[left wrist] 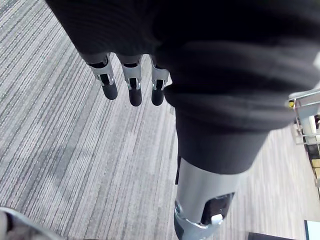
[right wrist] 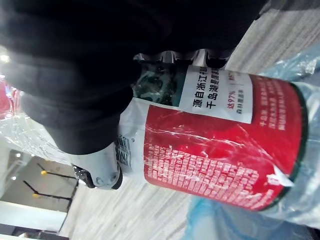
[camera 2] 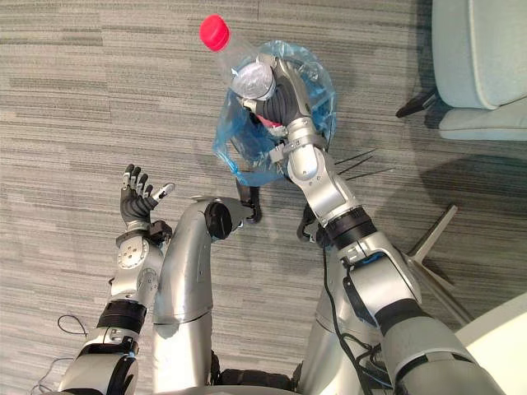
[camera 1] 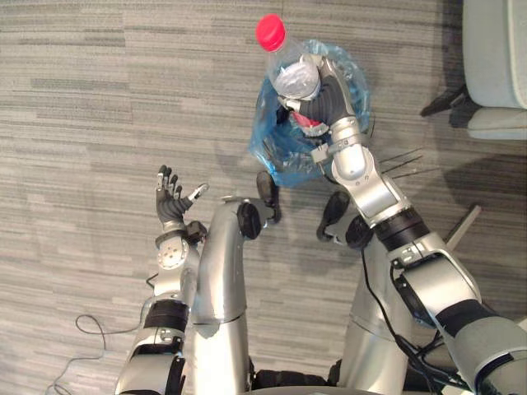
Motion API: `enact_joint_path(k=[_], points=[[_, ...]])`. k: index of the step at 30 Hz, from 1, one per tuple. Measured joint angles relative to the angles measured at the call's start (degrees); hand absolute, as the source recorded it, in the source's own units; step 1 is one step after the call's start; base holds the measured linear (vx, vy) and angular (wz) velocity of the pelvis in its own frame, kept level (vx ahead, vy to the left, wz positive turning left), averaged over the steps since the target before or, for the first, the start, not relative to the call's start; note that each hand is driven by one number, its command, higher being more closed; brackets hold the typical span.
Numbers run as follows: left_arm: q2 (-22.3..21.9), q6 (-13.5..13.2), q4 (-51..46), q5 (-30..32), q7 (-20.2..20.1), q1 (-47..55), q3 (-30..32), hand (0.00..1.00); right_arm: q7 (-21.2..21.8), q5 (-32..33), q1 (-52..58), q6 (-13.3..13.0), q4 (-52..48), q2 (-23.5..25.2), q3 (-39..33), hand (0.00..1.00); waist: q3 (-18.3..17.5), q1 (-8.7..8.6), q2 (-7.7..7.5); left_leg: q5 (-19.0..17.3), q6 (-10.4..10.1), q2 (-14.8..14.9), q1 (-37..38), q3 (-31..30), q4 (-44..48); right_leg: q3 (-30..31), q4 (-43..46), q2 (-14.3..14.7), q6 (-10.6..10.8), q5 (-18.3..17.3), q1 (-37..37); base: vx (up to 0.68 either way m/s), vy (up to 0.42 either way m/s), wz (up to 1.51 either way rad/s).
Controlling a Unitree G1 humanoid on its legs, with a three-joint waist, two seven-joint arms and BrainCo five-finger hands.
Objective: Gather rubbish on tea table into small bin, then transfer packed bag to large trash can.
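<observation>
A clear plastic bottle with a red cap and a red label stands out above a translucent blue rubbish bag. My right hand is held over the carpet with its fingers curled round the bottle, and the bag hangs around and below the hand. In the right wrist view the bottle's label lies against the palm, with blue bag film beside it. My left hand is raised at the lower left, fingers straight and spread, holding nothing.
Grey striped carpet covers the floor. A pale green armchair on dark legs stands at the upper right. A thin light-coloured leg of some furniture shows at the right, and a white rounded surface at the lower right corner.
</observation>
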Motion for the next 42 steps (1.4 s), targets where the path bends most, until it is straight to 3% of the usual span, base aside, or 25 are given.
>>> enact_joint_path(k=[9,13,20,24,30,35,40,42], points=[[0.05,-0.10,1.15,1.63,0.22,-0.18,0.73,0.00,0.01,-1.55,3.73,-0.02,-1.45,0.56,-0.18,0.00,0.00,-0.17,-0.01,0.43,0.47,0.10,0.02,-0.85,0.47,-0.61,0.72,0.07,0.00,-0.29,0.39,-0.05,-0.018,0.01],[-0.35,0.13,2.48,3.48,0.89,-0.61,2.26,0.00,-1.33,-5.68,13.26,0.05,-11.78,3.39,-0.79,0.00,-0.03,-0.50,-0.05,0.51,0.33,0.29,0.34,-1.21,0.25,-1.25,0.04,0.23,-0.17,-0.37,1.22,-0.04,-0.011,-0.01],[-1.36,0.91,3.31,6.85,1.72,-0.52,3.82,0.00,-3.58,-10.31,21.63,-0.23,-18.88,7.56,-2.75,0.00,0.09,-1.05,-0.77,0.62,0.15,0.35,3.41,-1.09,-1.83,-1.50,-2.65,0.81,0.02,0.24,4.37,-0.02,-0.004,-0.03],[-1.50,1.51,3.44,8.96,1.89,-0.56,3.86,0.00,-3.68,-10.56,23.97,-1.39,-21.11,8.63,-2.81,0.00,0.12,-1.96,-0.95,0.72,-0.01,0.34,4.75,-0.92,-3.64,-1.67,-4.99,1.23,0.53,0.84,5.89,-0.03,-0.001,-0.06],[-1.81,1.78,3.60,9.95,1.83,-0.78,3.84,0.00,-3.60,-9.78,25.61,-1.48,-23.14,9.04,-2.82,0.00,0.22,-1.89,-1.15,0.72,0.00,0.34,5.48,-0.82,-4.61,-1.87,-6.15,1.40,0.04,1.22,6.68,-0.01,-0.002,-0.01],[-1.82,1.79,3.82,9.98,1.86,-0.82,3.83,0.00,-3.47,-15.89,25.52,-1.40,-21.22,9.03,-2.58,0.00,0.24,-1.89,-1.17,0.88,0.22,0.34,5.46,-0.90,-5.41,-2.24,-7.05,1.47,-0.02,1.41,6.80,-0.04,-0.011,0.00],[-1.48,1.70,4.04,10.01,1.88,-1.04,3.89,0.00,-2.83,-19.48,23.59,-0.72,-10.04,9.53,-1.81,0.00,0.41,-1.88,-1.48,0.89,0.21,0.21,5.22,-0.96,-5.81,-2.43,-7.43,1.38,0.02,1.44,6.69,-0.04,-0.006,0.01],[-1.08,1.12,4.42,9.96,1.87,-1.40,3.98,0.00,-2.00,-21.50,21.83,0.82,-4.50,10.01,-0.98,0.00,0.53,-1.84,-1.69,1.12,0.24,0.07,4.76,-1.07,-6.20,-2.67,-7.63,1.27,0.02,1.44,6.32,-0.04,-0.008,0.04]])
